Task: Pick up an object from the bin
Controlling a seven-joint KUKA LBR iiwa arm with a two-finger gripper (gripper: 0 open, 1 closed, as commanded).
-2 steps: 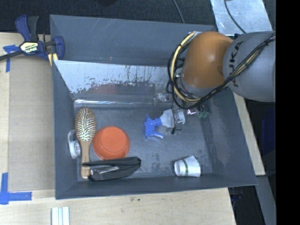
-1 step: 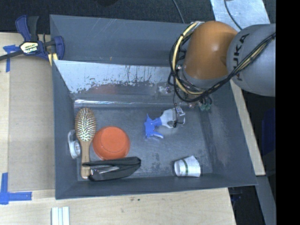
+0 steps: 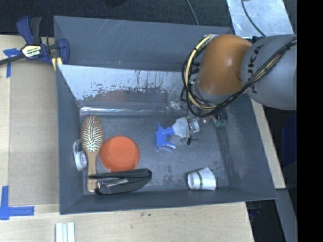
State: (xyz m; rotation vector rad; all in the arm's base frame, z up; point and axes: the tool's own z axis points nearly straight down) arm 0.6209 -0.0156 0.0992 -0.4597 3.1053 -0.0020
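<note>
Camera view: we see the end effector (image 3: pixel 191 128) low in the bin (image 3: pixel 237 150), right of centre, just beside a small blue-and-white plastic thing (image 3: pixel 164 136). We cannot tell whether it is released or clenched. Leftward lie a wooden hairbrush (image 3: pixel 92 137), an orange disc (image 3: pixel 120 154) and a black stapler (image 3: pixel 123 181); a white cup (image 3: pixel 202 179) lies on its side at the front.

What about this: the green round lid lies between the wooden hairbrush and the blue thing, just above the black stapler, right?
No: the camera view shows the round lid is orange, not green. It does lie between the wooden hairbrush and the blue thing, just above the black stapler.
</note>
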